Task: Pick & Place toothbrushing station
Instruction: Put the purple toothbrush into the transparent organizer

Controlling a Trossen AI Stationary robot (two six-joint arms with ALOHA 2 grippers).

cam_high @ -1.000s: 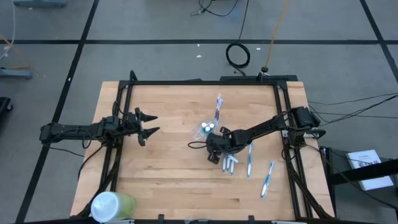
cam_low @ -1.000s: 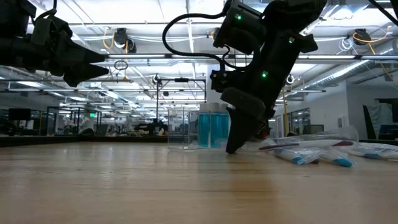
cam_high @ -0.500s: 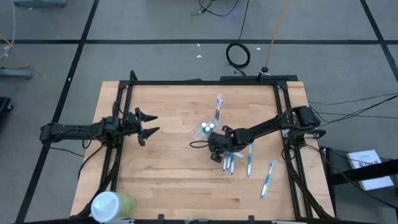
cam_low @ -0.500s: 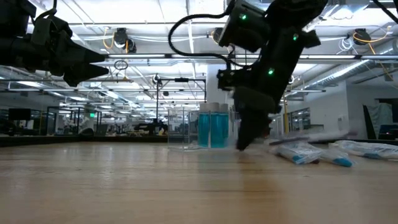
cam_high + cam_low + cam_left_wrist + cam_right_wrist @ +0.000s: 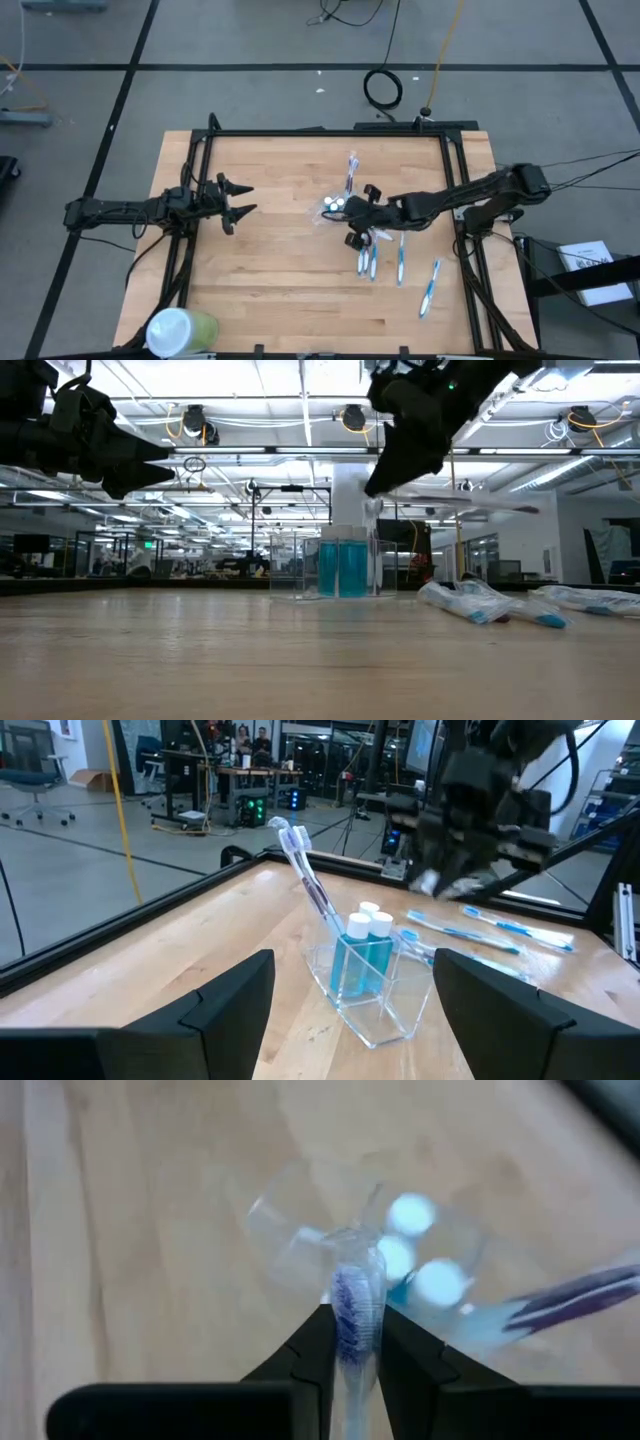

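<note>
Your table [image 5: 270, 270] holds the clear cup [image 5: 365, 990] near its middle, tubes [image 5: 358, 955] inside. Your right gripper [image 5: 350, 1342] hangs above the cup, clamped on a toothbrush [image 5: 352, 1305]. Left gripper [image 5: 236, 201] waits, jaws apart.

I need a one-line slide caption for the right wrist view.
Right gripper holds a wrapped toothbrush above the clear cup.
</note>
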